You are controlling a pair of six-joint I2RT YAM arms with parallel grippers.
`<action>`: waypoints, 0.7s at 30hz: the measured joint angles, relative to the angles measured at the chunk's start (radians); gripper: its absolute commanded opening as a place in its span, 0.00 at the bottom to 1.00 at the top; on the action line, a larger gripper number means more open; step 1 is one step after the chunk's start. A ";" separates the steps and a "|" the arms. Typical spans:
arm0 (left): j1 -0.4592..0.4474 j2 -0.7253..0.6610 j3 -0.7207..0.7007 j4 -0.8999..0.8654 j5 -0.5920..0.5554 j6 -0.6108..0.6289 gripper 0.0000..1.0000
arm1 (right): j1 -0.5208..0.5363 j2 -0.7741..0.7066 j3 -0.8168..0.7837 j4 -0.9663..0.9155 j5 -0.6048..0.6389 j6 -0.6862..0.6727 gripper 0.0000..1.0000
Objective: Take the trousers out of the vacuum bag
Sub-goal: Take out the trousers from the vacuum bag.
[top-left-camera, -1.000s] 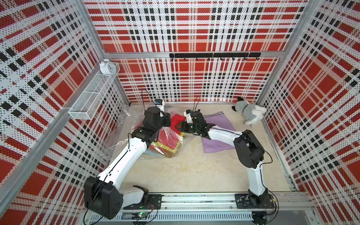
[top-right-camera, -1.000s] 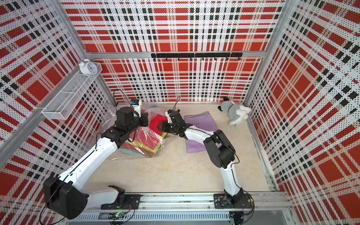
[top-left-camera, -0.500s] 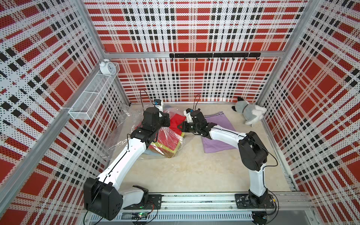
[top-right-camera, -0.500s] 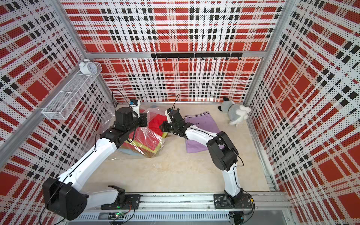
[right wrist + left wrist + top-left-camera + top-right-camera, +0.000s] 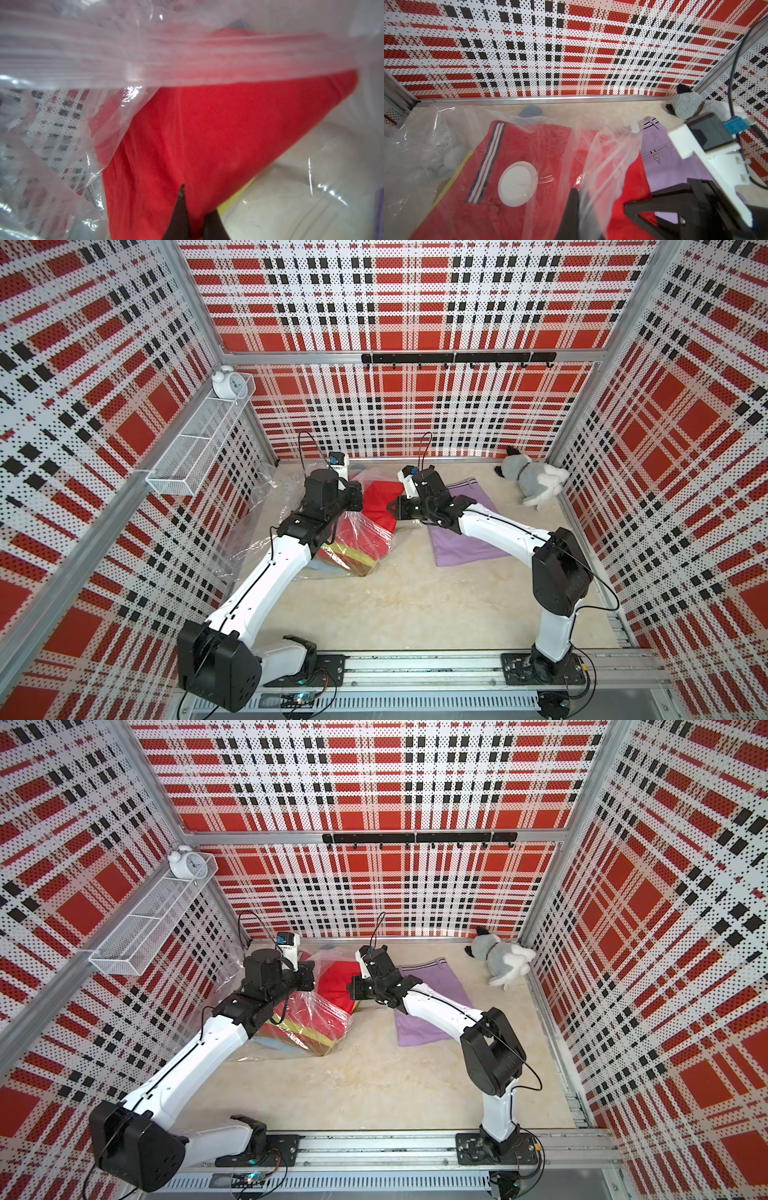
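Whereas the right gripper point(image 5: 391, 508) stood part open at the bag mouth one second earlier, its jaws are now closed on a fold of the red trousers point(image 5: 380, 506); the right wrist view shows both black fingertips point(image 5: 182, 199) pinching the red cloth point(image 5: 207, 135). Over the same interval the right arm's elbow has shifted toward the right wall. The left gripper point(image 5: 356, 500) has not changed position: its jaws are fully closed on a raised fold of the vacuum bag point(image 5: 266, 510), and the left wrist view shows the film point(image 5: 602, 155) pulled up beside its finger point(image 5: 572, 209).

Location of items:
- The red trousers lie at the open bag mouth, partly under the film and partly exposed, on top of the stack inside the bag.
- The yellow-green trousers point(image 5: 350, 554) and the mustard brown trousers point(image 5: 366, 569) lie lower in that stack, inside the bag.
- A light blue edge point(image 5: 530, 110) shows behind the red pair.
- The lilac trousers point(image 5: 465, 539) lie flat on the table point(image 5: 415, 605), outside the bag, under the right forearm, unmoved.
- The round white valve cap point(image 5: 518, 184) sits on the film over the red cloth.
- The plush toy point(image 5: 528, 481) rests in the far right corner, unmoved.

Markings: faint print point(image 5: 443, 143) on the bag film is too blurred to read; no brand name is legible
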State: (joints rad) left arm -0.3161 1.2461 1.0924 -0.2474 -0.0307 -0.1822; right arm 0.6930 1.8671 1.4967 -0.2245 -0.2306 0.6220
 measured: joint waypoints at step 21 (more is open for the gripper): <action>0.001 0.000 -0.012 0.000 -0.002 0.007 0.00 | -0.093 -0.046 -0.257 0.168 -0.075 0.080 0.53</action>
State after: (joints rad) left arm -0.3149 1.2457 1.0805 -0.2474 -0.0330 -0.1753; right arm 0.5999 1.8210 1.2396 -0.0563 -0.3054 0.7017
